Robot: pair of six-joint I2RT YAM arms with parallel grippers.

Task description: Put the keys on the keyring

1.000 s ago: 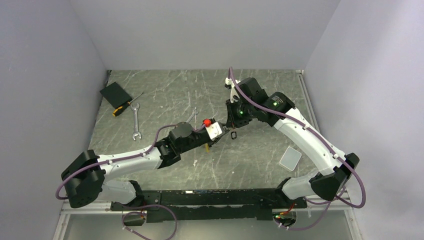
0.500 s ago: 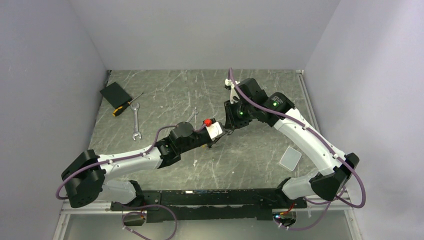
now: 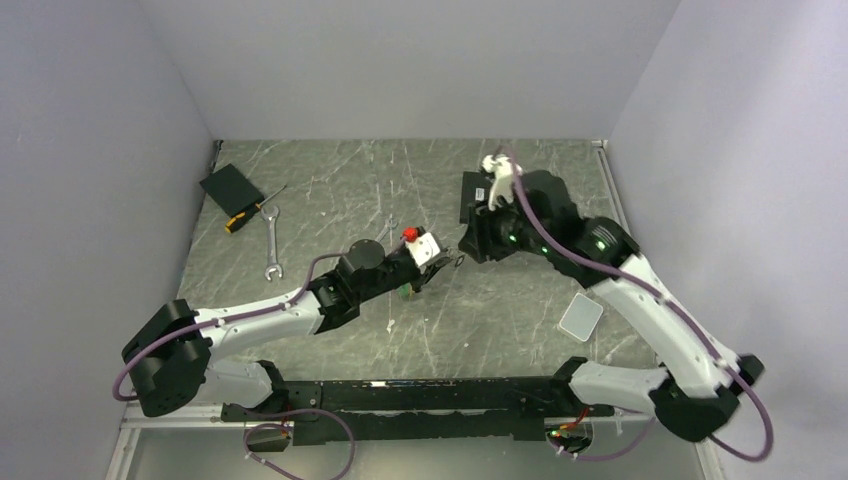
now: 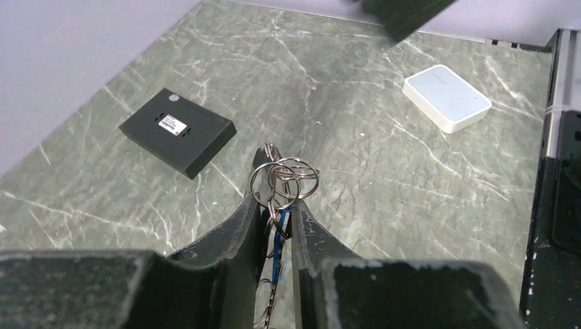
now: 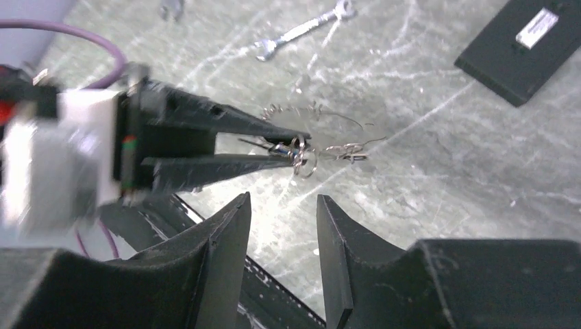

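My left gripper (image 4: 277, 205) is shut on the keys (image 4: 277, 229): a blue-headed one shows between the fingers, with a bunch of small silver rings (image 4: 282, 179) sticking out past the tips. From above, the left gripper (image 3: 447, 263) hovers over the table's middle. Facing it a short way off, my right gripper (image 5: 283, 200) stands open with nothing between its fingers; in the top view this right gripper (image 3: 468, 247) is just right of the left tips. The keyring (image 5: 322, 118), a thin wire loop, hangs at the tips of the left fingers (image 5: 226, 168).
A silver wrench (image 3: 272, 245), a screwdriver (image 3: 250, 212) and a black box (image 3: 231, 187) lie at the back left. A second black box (image 4: 178, 130) sits behind the right arm. A pale flat box (image 3: 581, 317) lies at the right. Grey walls close in three sides.
The right gripper has opened and risen a little, still close to the left gripper's tips. The left gripper dipped slightly and stays closed on the key bunch.
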